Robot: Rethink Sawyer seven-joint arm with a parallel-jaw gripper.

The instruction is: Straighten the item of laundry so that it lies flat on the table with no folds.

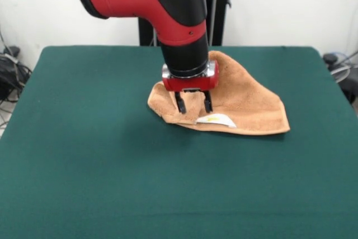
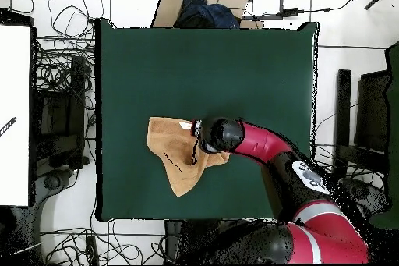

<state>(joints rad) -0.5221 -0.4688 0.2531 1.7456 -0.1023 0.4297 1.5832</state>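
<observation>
The orange-tan towel [image 1: 251,104] lies crumpled and folded over itself near the middle of the dark green table [image 1: 84,155]. Its white label [image 1: 215,120] shows at the front edge. My gripper [image 1: 194,106] points straight down over the towel's left part. Its two black fingers [image 1: 180,104] stand apart, with their tips at the cloth on either side of a raised fold. In the overhead view the towel [image 2: 167,146] is a rough triangle on the table [image 2: 234,60]. There the arm's wrist [image 2: 220,134] covers the towel's right edge and hides the gripper.
The arm [image 2: 273,154] reaches in from the table's bottom right in the overhead view. Cables [image 2: 62,83] and a white surface [image 2: 15,115] lie off the left side. A cardboard box with dark cloth [image 2: 204,5] sits beyond the top edge.
</observation>
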